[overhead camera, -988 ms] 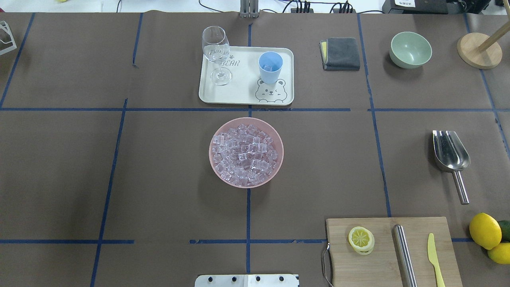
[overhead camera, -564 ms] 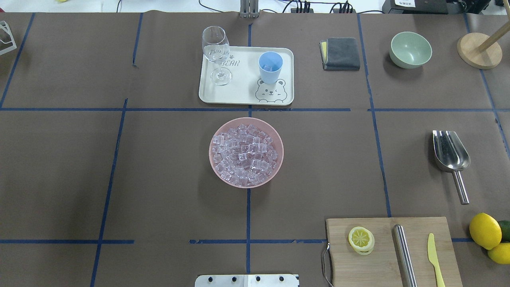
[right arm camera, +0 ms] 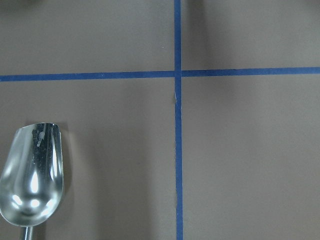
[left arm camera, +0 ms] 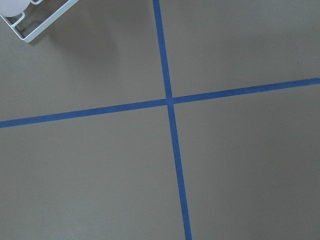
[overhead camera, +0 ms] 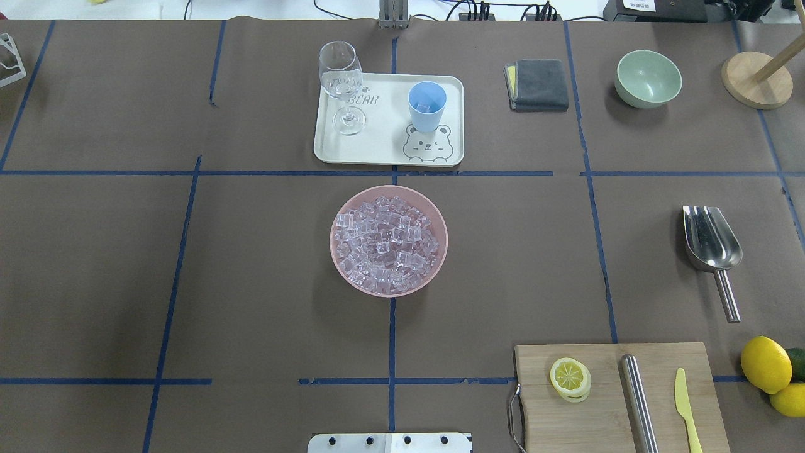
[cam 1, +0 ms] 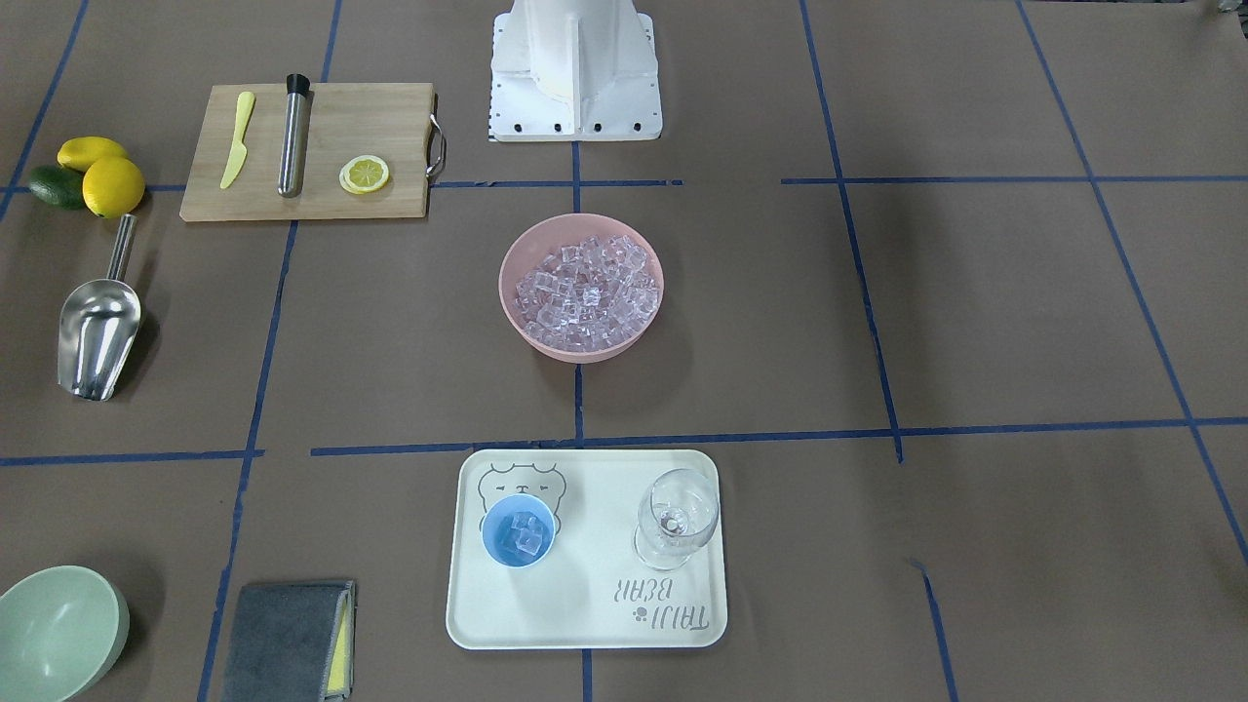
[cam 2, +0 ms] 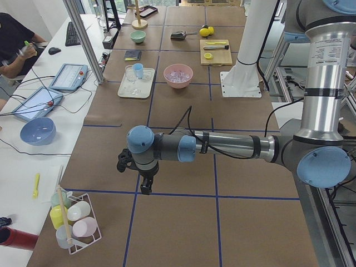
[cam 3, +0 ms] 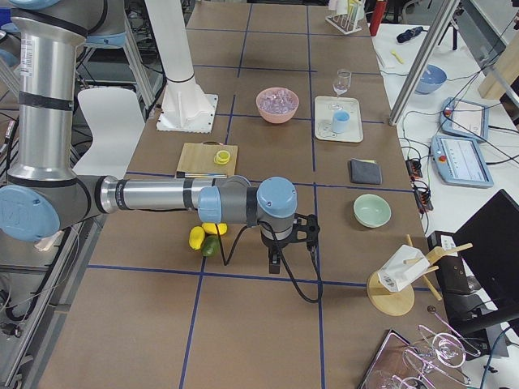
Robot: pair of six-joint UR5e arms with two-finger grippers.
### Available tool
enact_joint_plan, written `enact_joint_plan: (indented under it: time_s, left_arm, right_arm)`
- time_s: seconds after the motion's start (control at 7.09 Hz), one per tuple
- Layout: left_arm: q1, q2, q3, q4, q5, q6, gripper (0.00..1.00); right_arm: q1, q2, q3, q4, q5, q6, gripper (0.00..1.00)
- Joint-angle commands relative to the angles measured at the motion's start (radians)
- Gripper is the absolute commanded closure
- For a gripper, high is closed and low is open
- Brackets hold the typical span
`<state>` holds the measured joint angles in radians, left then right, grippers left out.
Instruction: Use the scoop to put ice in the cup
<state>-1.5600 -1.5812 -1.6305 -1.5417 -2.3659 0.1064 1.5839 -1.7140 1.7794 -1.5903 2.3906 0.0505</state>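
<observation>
The steel scoop lies empty on the table at the right, handle toward the robot; it also shows in the front view and the right wrist view. The light-blue cup stands on a white tray with a few ice cubes inside. More ice fills a pink bowl at the centre. The left gripper hangs over bare table far left, and the right gripper hangs far right. Both are open.
A wine glass stands on the tray beside the cup. A cutting board holds a lemon slice, a steel cylinder and a yellow knife. Lemons, a green bowl, a grey cloth and a wooden stand sit at the right.
</observation>
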Motion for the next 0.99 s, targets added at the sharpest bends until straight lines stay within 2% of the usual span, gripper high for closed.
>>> enact_joint_plan:
  time_s: [0.0, 0.85]
  left_arm:
    - [0.0, -0.002, 0.0, 0.0, 0.001, -0.001, 0.0]
    - [0.0, -0.006, 0.0, 0.0, 0.001, -0.004, 0.0]
  right_arm:
    - [0.001, -0.001, 0.0, 0.0, 0.001, 0.0, 0.0]
    - [0.001, 0.001, 0.009, 0.003, 0.005, 0.0, 0.0]
